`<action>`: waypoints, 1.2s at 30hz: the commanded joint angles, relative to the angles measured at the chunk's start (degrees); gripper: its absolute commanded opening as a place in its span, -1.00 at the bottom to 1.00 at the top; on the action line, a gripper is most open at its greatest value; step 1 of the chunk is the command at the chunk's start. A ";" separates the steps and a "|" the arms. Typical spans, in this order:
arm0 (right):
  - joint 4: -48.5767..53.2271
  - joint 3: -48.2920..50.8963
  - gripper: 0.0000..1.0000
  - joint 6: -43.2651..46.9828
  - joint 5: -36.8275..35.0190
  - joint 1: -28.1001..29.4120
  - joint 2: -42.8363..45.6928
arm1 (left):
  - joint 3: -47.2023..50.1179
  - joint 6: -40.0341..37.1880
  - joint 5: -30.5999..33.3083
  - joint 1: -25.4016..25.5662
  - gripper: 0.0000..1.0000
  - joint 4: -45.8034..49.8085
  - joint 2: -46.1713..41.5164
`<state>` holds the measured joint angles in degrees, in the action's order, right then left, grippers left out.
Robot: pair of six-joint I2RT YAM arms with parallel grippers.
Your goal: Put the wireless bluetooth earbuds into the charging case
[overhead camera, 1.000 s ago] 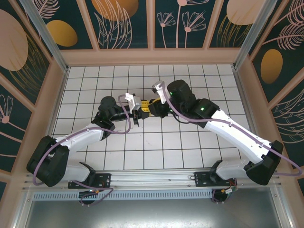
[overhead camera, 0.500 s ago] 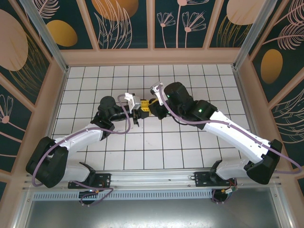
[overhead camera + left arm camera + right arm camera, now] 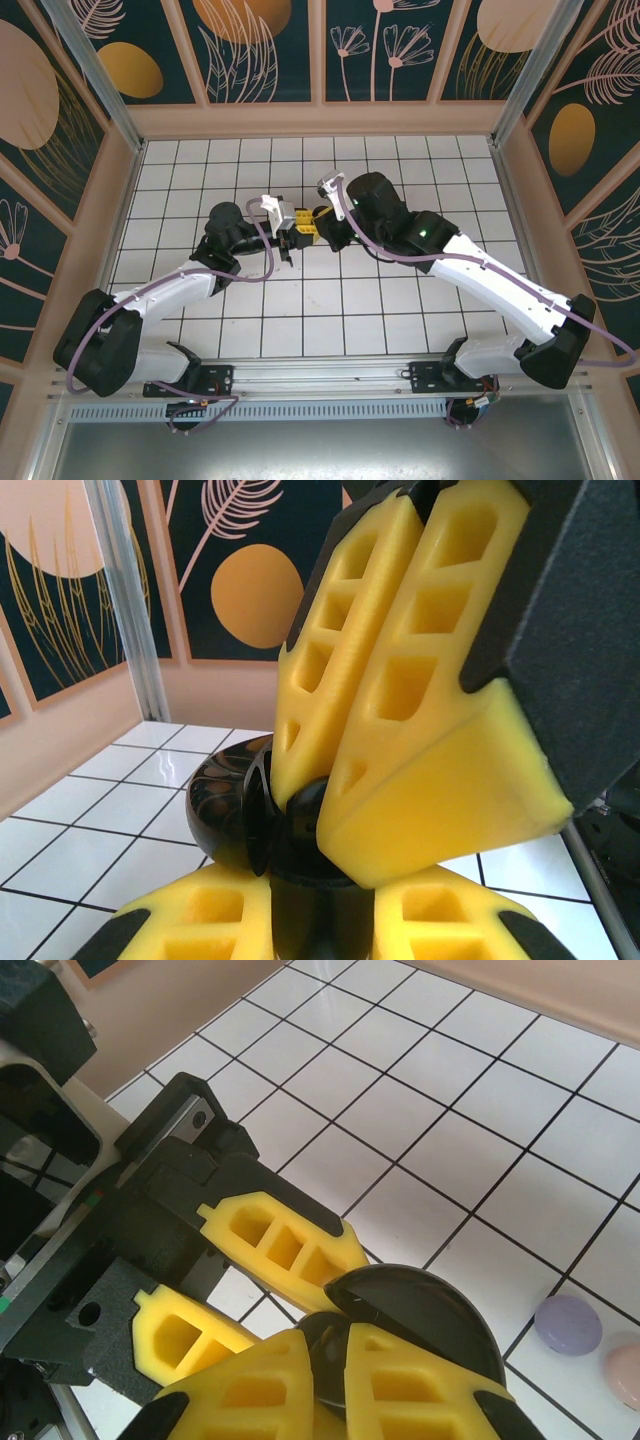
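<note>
Seating 1 earbud | left gripper [image 3: 320, 925] clamps glossy black round charging case [image 3: 225, 815] | right gripper [image 3: 330, 1370] fingers nearly together, tips at case mouth | black earbud likely beneath tips, unseen | next: gentle push, then release

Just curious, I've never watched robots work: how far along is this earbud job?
No pair visibly stowed yet. In hand: the left gripper clamps the black case while the right gripper meets it at its rim; any earbud there is hidden. Remaining: the lilac case and pink case lie untouched on the tiles.
</note>
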<state>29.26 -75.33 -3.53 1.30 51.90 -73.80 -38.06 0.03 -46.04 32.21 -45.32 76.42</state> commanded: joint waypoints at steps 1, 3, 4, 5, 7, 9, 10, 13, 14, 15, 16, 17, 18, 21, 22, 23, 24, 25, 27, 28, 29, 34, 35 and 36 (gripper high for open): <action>-3.39 -1.43 -0.96 -1.48 -1.91 -0.29 1.40 | -1.49 -1.17 -1.61 0.40 -1.00 -3.90 -1.37; -3.83 -1.68 -0.98 -1.70 -3.41 -0.38 1.86 | -1.40 -1.25 -1.46 0.40 -1.00 -3.90 -1.17; -3.99 -1.87 -0.98 -1.74 -3.54 -0.52 2.03 | -1.45 -1.23 -1.43 0.40 -1.00 -3.94 -1.05; -4.17 -2.01 -0.98 -1.90 -3.66 -0.72 2.24 | -1.41 -1.21 -1.33 0.40 -1.00 -3.99 -0.96; -4.46 -2.26 -0.99 -2.04 -3.72 -0.99 2.51 | -1.31 -1.29 -1.33 0.40 -1.00 -3.98 -0.78; -4.80 -2.40 -0.99 -2.49 -3.86 -1.34 2.85 | -1.24 -1.42 -1.14 0.40 -1.00 -3.99 -0.60; -4.99 -2.38 -0.99 -2.74 -3.62 -1.57 2.95 | -1.22 -1.51 -1.15 0.40 -1.00 -3.97 -0.51; -5.19 -2.49 -0.99 -3.21 -2.37 -2.15 3.05 | -1.24 -1.35 -0.84 0.40 -1.00 -4.24 -0.42; -5.15 -2.62 -0.99 -3.24 -2.36 -2.24 3.04 | -1.25 -1.47 -0.54 0.40 -1.00 -4.33 -0.37; -5.17 -2.63 -0.99 -3.41 -2.37 -2.24 3.18 | -1.23 -1.45 -0.06 0.40 -1.00 -4.38 -0.38; -5.17 -2.57 -0.99 -3.62 -2.36 -2.30 3.35 | -1.15 -1.44 0.44 0.40 -1.00 -4.42 -0.29; -5.29 -2.64 -0.99 -3.77 -2.37 -2.33 3.56 | -1.08 -1.48 1.28 0.39 -1.00 -4.66 -0.26; -5.37 -2.66 -0.99 -4.02 -2.40 -2.33 3.79 | -0.88 -1.33 2.27 0.40 -1.00 -5.06 -0.27; -5.61 -2.77 -0.99 -4.96 -2.36 -2.33 4.60 | 0.25 -1.24 5.79 0.39 -1.00 -7.35 -0.48; -5.66 -2.80 -0.99 -5.15 -2.36 -2.33 4.83 | 0.65 -1.20 6.91 0.40 -1.00 -8.22 -0.51; -5.70 -2.84 -0.99 -5.49 -2.43 -2.33 5.13 | 1.16 -1.06 8.24 0.36 -1.00 -9.03 -0.64; -5.79 -2.90 -0.99 -5.85 -2.36 -2.33 5.37 | 1.55 -1.05 9.81 0.40 -1.00 -9.92 -0.61; -5.74 -3.03 -0.99 -6.13 -2.39 -2.33 5.50 | 1.90 -1.16 11.01 0.40 -1.00 -10.68 -0.62; -5.54 -3.28 -0.99 -6.99 -2.37 -2.33 5.68 | 3.08 -0.96 13.84 0.36 -1.00 -13.40 -0.75; -5.44 -3.29 -0.98 -7.38 -2.55 -2.33 5.66 | 3.57 -0.94 14.95 0.40 -1.00 -14.61 -0.95; -5.42 -3.36 -0.98 -8.07 -3.27 -2.33 5.68 | 4.23 -1.11 15.99 0.38 -1.00 -15.81 -1.01; -5.43 -3.49 -0.97 -11.33 -7.14 -2.33 5.12 | 5.82 -3.37 18.75 0.40 -1.00 -18.26 -1.27; -5.44 -3.58 -0.97 -12.09 -7.85 -2.33 4.87 | 6.05 -4.06 18.62 0.40 -1.00 -18.31 -1.27; -5.61 -3.61 -0.98 -12.97 -8.51 -2.33 4.59 | 6.19 -4.74 18.47 0.40 -1.00 -18.29 -1.18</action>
<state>25.41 -76.82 -12.93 -3.66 49.80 -69.47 -32.56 -2.00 -29.41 32.27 -59.11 76.42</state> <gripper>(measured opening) 0.088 0.214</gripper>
